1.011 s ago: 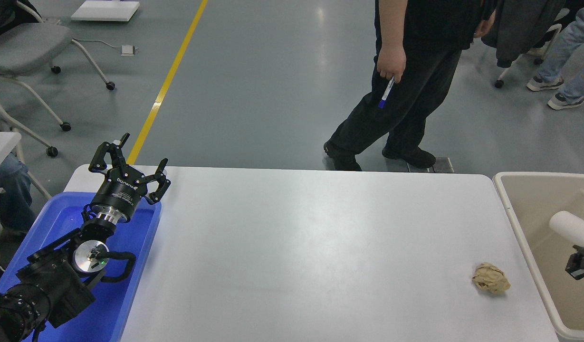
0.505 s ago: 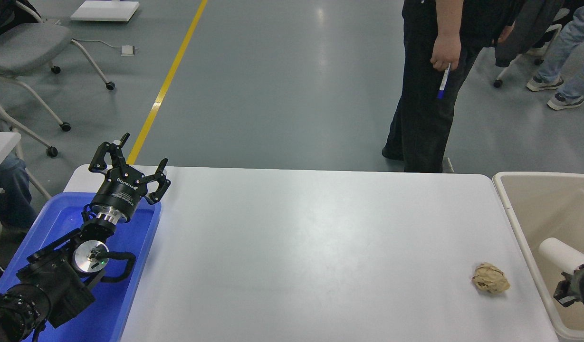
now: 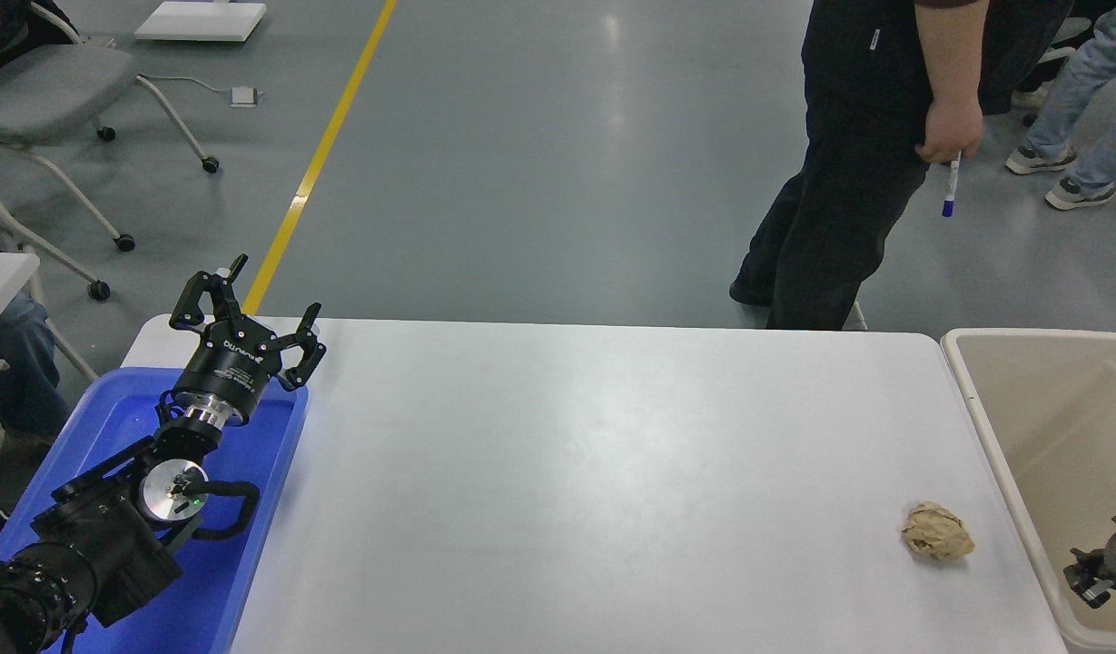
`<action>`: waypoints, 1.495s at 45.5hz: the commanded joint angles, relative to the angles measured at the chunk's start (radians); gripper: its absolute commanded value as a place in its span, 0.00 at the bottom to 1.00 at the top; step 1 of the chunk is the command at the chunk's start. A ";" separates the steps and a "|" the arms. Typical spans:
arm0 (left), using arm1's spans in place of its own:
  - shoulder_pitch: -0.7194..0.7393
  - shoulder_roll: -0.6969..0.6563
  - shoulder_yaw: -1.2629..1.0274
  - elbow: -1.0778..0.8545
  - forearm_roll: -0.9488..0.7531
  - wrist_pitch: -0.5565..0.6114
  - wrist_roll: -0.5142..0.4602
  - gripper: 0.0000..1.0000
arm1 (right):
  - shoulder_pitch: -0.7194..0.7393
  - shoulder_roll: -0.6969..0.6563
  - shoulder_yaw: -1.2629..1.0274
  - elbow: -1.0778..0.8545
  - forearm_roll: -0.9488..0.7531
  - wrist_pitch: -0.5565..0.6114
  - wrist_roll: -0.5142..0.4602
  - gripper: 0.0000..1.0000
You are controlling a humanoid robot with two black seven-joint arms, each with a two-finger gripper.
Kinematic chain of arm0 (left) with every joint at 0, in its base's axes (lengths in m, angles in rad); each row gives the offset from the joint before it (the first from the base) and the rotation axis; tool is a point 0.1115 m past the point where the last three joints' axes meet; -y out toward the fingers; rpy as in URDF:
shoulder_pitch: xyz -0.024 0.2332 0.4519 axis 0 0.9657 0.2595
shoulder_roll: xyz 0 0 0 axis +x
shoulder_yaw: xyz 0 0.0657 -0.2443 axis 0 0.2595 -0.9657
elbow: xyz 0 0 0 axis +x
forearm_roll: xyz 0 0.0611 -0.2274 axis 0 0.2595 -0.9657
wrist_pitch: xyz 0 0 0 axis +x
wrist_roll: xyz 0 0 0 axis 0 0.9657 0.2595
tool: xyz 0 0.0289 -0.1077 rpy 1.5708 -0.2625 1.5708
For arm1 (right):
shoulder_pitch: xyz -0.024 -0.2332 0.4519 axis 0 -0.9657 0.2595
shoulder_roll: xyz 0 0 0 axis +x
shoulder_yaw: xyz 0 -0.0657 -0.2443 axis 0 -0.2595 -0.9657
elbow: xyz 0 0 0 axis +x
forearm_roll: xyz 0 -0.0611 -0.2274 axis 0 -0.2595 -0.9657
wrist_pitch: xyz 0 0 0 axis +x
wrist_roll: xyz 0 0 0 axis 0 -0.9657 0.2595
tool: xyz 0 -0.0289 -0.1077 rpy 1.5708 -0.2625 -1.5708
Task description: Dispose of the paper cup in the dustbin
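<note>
The beige dustbin [image 3: 1048,400] stands at the table's right end, its pale rim running along the table edge. The paper cup is out of view: I see nothing of it in the visible part of the dustbin or on the table. Only the tip of my right gripper [image 3: 1095,574] shows at the right edge, low over the dustbin's inside, and nothing pale shows at it. My left gripper [image 3: 249,309] is open and empty, parked over the far end of the blue tray at the lower left.
A crumpled brown paper ball [image 3: 937,533] lies on the white table [image 3: 594,472] near the dustbin's rim. The blue tray [image 3: 249,545] sits at the table's left end. A person [image 3: 866,163] holding a pen stands beyond the far edge.
The paper cup, at my right gripper over the dustbin in both earlier frames, no longer shows. The right gripper has dropped lower and toward the camera. The person has walked to the right.
</note>
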 commanded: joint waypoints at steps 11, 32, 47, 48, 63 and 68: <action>0.000 0.000 0.000 0.000 0.000 0.000 0.000 1.00 | 0.058 -0.060 -0.018 0.015 -0.045 0.081 -0.003 0.99; 0.000 0.000 0.000 0.000 0.000 -0.001 0.000 1.00 | 0.193 -0.262 -0.016 0.240 -0.181 0.237 0.008 0.99; 0.000 0.000 0.000 0.000 0.000 0.000 0.000 1.00 | 0.242 -0.359 0.022 0.568 -0.355 0.237 0.118 0.99; 0.000 0.000 -0.001 0.000 0.000 0.000 0.000 1.00 | 0.242 -0.356 0.024 0.581 -0.373 0.237 0.126 0.99; 0.000 0.000 0.000 0.000 0.000 -0.002 0.000 1.00 | 0.228 -0.302 0.025 0.682 -0.583 0.222 0.269 0.99; 0.000 0.000 0.000 0.000 0.000 0.000 0.000 1.00 | 0.213 -0.284 0.027 0.726 -0.600 0.203 0.273 0.99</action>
